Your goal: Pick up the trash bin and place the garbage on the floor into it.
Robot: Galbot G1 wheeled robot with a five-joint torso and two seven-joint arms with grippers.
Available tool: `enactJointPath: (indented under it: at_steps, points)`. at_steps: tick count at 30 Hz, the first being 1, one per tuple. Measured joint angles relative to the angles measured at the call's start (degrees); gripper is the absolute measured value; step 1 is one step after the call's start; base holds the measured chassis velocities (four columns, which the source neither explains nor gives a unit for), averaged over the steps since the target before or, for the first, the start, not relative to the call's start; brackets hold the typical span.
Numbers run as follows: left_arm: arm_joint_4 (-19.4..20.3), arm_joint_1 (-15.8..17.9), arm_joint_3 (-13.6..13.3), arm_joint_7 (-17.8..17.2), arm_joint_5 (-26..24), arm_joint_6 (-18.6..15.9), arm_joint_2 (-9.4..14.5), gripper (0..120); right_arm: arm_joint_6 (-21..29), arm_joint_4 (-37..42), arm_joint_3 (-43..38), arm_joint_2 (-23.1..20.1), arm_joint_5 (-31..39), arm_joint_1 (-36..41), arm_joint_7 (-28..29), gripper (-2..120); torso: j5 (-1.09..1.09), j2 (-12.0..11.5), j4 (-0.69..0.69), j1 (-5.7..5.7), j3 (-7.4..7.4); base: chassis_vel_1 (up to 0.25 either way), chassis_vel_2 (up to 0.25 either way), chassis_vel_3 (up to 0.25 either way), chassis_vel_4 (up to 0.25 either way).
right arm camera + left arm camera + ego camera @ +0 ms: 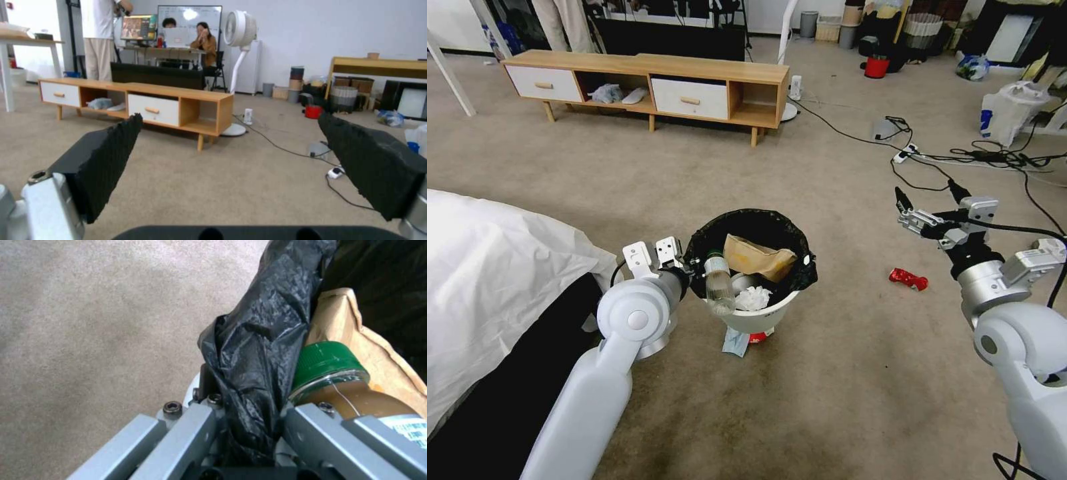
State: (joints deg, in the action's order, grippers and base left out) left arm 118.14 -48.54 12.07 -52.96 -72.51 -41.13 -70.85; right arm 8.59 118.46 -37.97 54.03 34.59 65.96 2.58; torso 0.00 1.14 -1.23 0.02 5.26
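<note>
I have the left end effector point(688, 267) pinching the rim of the trash bin point(760, 316) at lower centre of the head frame, its fingers pressed onto the folded black bag point(253, 350). The bin tilts toward me, and I can see into it: a brown paper bag point(758, 256), a crumpled white tissue point(753, 298) and a green-capped bottle point(718, 283) leaning against the rim just beside my grip. In the left wrist view the bottle's green cap point(324, 360) sits right against the bag fold, with the paper bag behind it.

Under the bin, at the lower centre of the head frame, a light blue mask point(734, 341) and a bit of a red-white packet point(758, 337) lie on the carpet. A red wrapper point(908, 278) lies on the floor to the right of the bin, well apart from it.

My right end effector point(931, 195) hangs at middle right of the frame, above the floor, spread wide with nothing between its black pads point(106, 156).
</note>
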Motion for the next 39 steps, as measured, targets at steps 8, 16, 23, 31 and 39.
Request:
enactJointPath:
  at_steps: [8, 16, 23, 31, 39]
  points:
    - [0.0, 0.0, 0.1, 0.0, 0.2, 0.0, -0.1, 2, -2.1, -0.4, 0.4, 0.0, 0.1, 0.1, -0.1, 100, 0.00, 0.0, 0.00, 0.00, 0.01, -0.046, 0.050, 0.058, -0.067]
    - [-0.1, 0.0, 0.1, 0.0, 0.3, 0.0, -0.1, 2, -2.2, -0.6, 0.4, 0.0, 0.1, 0.0, -0.3, 100, 0.00, 0.0, 0.02, 0.00, 0.01, -0.048, 0.051, 0.059, -0.044]
    - [-0.2, 0.0, 0.1, 0.1, 0.4, 0.0, -0.3, 2, -1.3, -0.6, 0.2, 0.1, -0.8, 0.0, -1.3, 100, 0.00, 0.0, -0.01, 0.00, 0.00, 0.000, 0.000, 0.000, 0.000]
    - [-0.2, 0.1, 0.2, 0.1, 0.4, 0.0, -0.2, 2, -0.8, -0.6, 0.4, 0.2, -0.6, -0.1, -1.6, 100, 0.00, 0.0, 0.00, 0.00, 0.00, 0.000, 0.000, 0.000, 0.000]
    - [-0.1, 0.0, 0.2, 0.3, 0.4, 0.0, -0.2, 2, -1.5, -0.7, 0.7, 0.3, -0.3, -0.1, -1.9, 100, 0.00, 0.0, -0.01, 0.00, -0.01, -0.066, 0.060, 0.060, -0.069]
